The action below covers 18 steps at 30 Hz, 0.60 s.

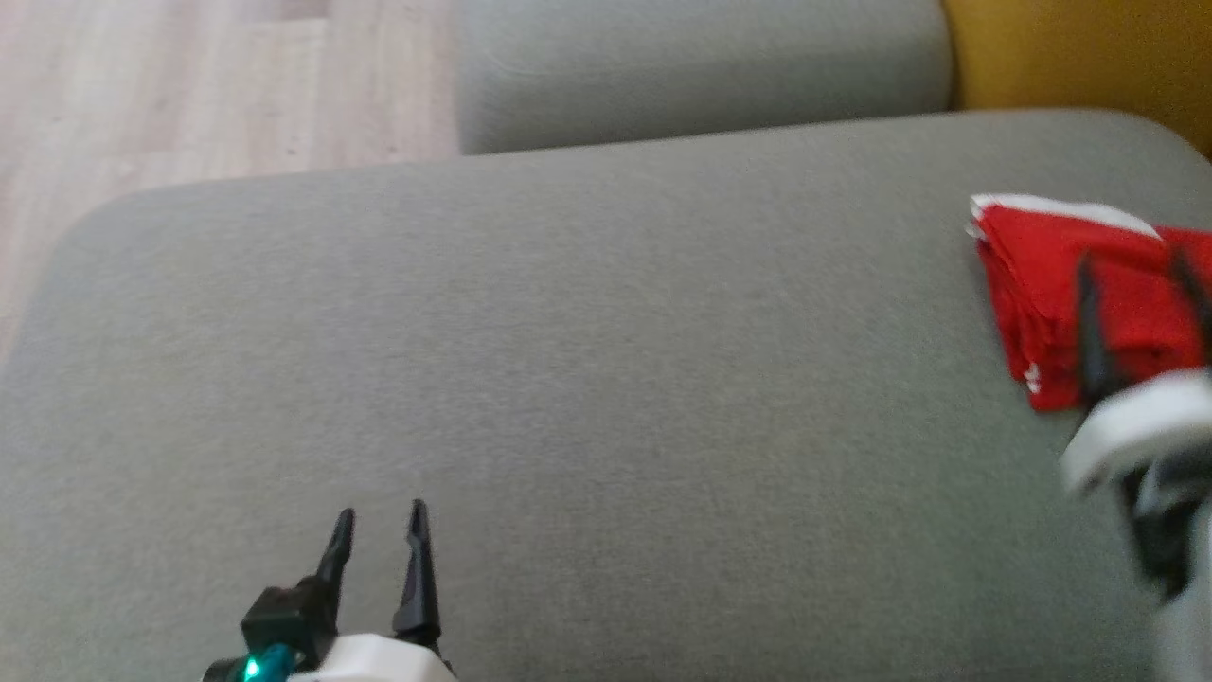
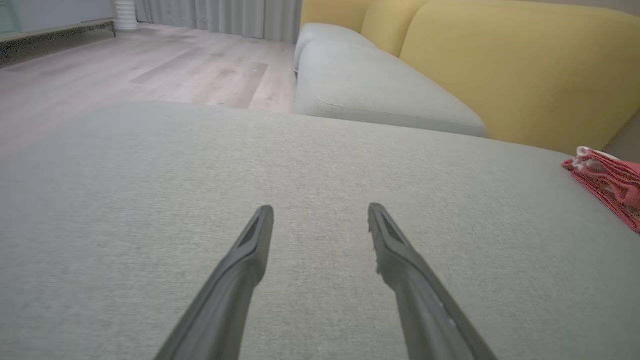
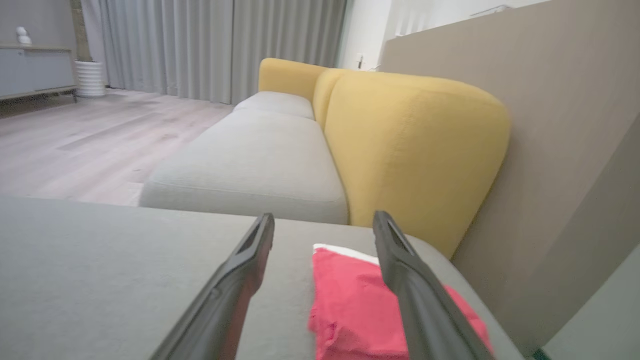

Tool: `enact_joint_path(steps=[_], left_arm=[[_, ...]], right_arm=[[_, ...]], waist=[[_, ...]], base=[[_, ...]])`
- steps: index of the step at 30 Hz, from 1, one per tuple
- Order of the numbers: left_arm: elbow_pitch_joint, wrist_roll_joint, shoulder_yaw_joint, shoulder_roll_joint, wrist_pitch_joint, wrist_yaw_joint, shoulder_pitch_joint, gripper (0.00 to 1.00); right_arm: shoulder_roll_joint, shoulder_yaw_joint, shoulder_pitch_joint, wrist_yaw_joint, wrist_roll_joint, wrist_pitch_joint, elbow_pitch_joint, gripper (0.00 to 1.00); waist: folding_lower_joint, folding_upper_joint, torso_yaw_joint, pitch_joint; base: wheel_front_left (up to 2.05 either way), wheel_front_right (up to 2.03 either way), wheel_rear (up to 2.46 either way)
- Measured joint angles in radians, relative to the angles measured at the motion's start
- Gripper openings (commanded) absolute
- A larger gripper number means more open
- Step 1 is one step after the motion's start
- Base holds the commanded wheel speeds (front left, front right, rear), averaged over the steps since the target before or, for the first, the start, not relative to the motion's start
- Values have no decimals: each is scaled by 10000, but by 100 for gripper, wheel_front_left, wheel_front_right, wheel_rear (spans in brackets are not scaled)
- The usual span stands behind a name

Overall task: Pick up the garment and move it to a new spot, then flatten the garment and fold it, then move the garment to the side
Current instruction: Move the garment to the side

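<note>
The garment [image 1: 1060,284] is a red cloth with a white edge, folded into a compact stack at the far right of the grey sofa cushion [image 1: 587,379]. My right gripper [image 1: 1136,270] hovers over it, open, fingers spread above the cloth without holding it. From the right wrist, the garment [image 3: 350,305] lies below and between the open fingers of the right gripper [image 3: 324,222]. My left gripper [image 1: 381,526] rests open at the lower left over bare cushion, far from the cloth. In the left wrist view the left gripper [image 2: 320,212] is open and the garment [image 2: 607,182] lies at the right edge.
A second grey seat cushion [image 1: 701,71] lies beyond the first. The yellow backrest [image 3: 410,145] rises behind the garment, with a beige wall panel [image 3: 550,125] to its right. Wooden floor [image 1: 189,95] lies past the cushion's left edge.
</note>
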Motion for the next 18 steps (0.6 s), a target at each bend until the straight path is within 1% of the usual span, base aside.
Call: enact_joint_path(steps=[1,4,5,7,9,13,18], left_arm=[[-33,13,61,0,0,67,38,100],[-17,58,138,13,0,52,150,100],[17,100,176,17,0,36,156,100],[105,201,286,35,0,-132,168,100],[157,313,366,38,0,-221,179,100],[151,543,430,38,0,-368,291,100],[155,731,527,33,0,-570,321,100]], right_arm=[[322,-36,467,0,-61,-104,-288,100],[1197,100,1642,0,-341,-608,-748,100],[1421,165,1983,0,-309,-832,-779,100],[1741,180,2521,0,-192,-1350,-717,100],[1799,209,3001,0,-476,-2010,-495,100],[1827,211,3647,0,-648,-3035,313,100],[1843,165,3847,0,-412,-3570,1147,100]], waist=[[0,0,105,-75],[0,0,393,-258],[0,0,475,-316],[0,0,608,-425],[0,0,715,-527],[0,0,736,-677],[0,0,600,-765]], base=[[0,0,0],[0,0,0],[0,0,0],[0,0,0],[0,0,0],[0,0,0],[0,0,0]])
